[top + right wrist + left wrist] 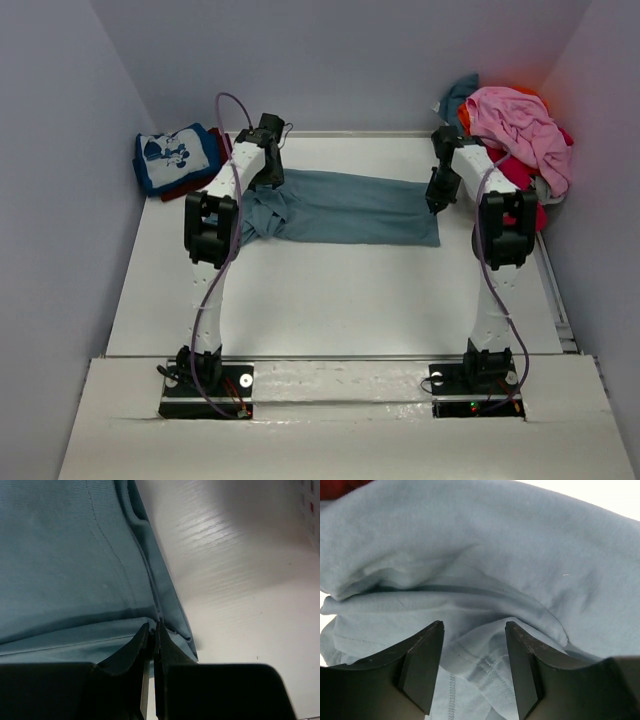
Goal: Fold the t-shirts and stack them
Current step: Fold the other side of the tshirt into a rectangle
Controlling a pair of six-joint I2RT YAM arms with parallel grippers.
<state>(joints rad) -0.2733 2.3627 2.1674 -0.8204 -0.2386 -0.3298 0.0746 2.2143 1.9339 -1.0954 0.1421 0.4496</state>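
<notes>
Closed in on three sides by plain pale grey walls: left wall (60, 200), back wall (340, 60), right wall (612, 260). Floored with white wood-grain table (340, 300), glossy under soft, even light. Fronted by raised white board (340, 435) across near edge.

Slate-blue tee (340, 208) left end hidden under left arm (215, 225).
</notes>
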